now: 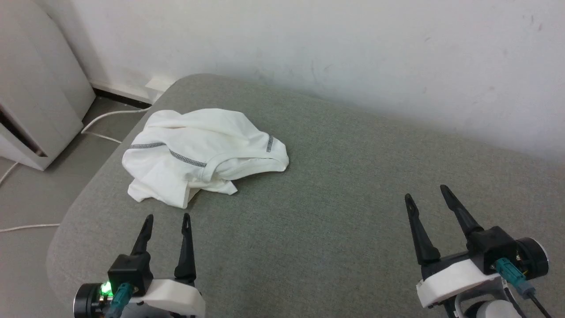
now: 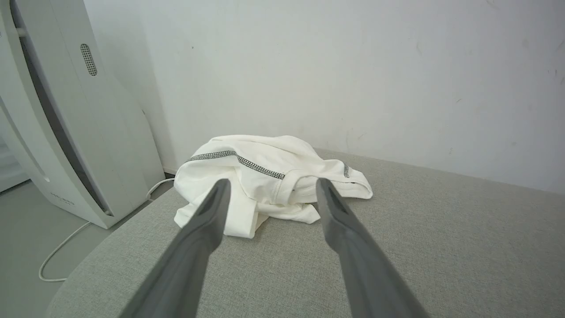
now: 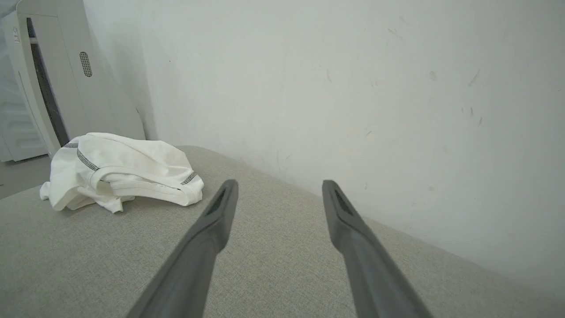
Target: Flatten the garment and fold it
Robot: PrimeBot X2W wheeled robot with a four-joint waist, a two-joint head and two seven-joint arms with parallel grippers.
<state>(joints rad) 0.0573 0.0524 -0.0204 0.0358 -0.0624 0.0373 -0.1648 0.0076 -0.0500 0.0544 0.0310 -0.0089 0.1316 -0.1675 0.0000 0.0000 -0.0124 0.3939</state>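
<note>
The garment [image 1: 198,145] is seen crumpled in a loose heap, not laid flat, on the far left part of the grey fabric-covered worktop [image 1: 335,212]. Its longer extent runs roughly across the head view, from the worktop's left edge towards the middle. The curved collar rim is turned towards the robot and to the right, and a dark zigzag seam is drawn diagonally across the top of the heap. The left tool [image 1: 168,217] is held with its fingers spread apart, nothing gripped and nothing touched. The right tool [image 1: 426,192] is likewise parted and empty. The garment lies just beyond the left tool's tips, apart from them, and well away to the left of the right tool.
</note>
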